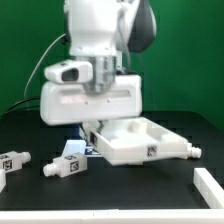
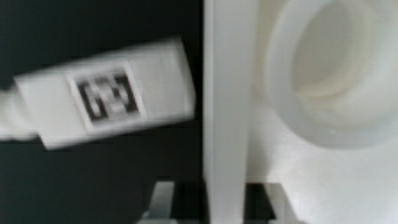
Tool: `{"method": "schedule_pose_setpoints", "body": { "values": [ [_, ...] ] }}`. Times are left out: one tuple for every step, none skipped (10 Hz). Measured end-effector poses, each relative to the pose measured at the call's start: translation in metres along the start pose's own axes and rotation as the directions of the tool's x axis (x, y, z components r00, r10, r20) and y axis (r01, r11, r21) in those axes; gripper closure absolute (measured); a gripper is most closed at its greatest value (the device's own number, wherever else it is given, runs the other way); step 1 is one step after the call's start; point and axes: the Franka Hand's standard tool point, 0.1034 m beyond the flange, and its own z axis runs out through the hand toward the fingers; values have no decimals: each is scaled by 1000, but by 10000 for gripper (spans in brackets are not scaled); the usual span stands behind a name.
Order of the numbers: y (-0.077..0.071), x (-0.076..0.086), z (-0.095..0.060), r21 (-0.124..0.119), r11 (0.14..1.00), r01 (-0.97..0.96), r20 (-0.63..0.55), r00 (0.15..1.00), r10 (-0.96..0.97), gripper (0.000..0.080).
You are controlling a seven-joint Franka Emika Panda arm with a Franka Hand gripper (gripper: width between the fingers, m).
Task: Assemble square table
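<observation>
The square table's white top (image 1: pixel 135 140) is held rim-up above the black table, with a tag on its near side. My gripper (image 1: pixel 95 126) holds the corner at the exterior view's left. In the wrist view the gripper (image 2: pixel 210 200) is shut on the tabletop's raised rim (image 2: pixel 231 90), one finger on each side of it. A round socket (image 2: pixel 338 70) shows inside the slab. A tagged white leg (image 2: pixel 107 95) lies just outside the rim. Two legs (image 1: pixel 12 160) (image 1: pixel 65 165) lie at the exterior view's left. Another leg (image 1: pixel 190 152) lies close against the top's right end in the exterior view.
A white piece (image 1: pixel 210 185) shows at the exterior view's lower right edge. A green backdrop stands behind the black table. The arm's body hides the ground behind the tabletop.
</observation>
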Motion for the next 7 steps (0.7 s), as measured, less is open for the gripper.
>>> {"method": "schedule_pose_setpoints", "body": {
  "values": [
    [0,3,-2,-3,1000,10,-8,1000,-10,745],
    [-1,0,0,0,1000,17,-3,1000,-17,745],
    [-2,0,1,1,1000,18,-2,1000,-18,745],
    [-2,0,1,1,1000,18,-1,1000,-18,745],
    [0,0,0,5,1000,-14,6,1000,14,745],
    [9,6,-4,13,996,-90,13,996,90,745],
    [18,16,-6,28,984,-178,13,984,177,745]
  ]
}}
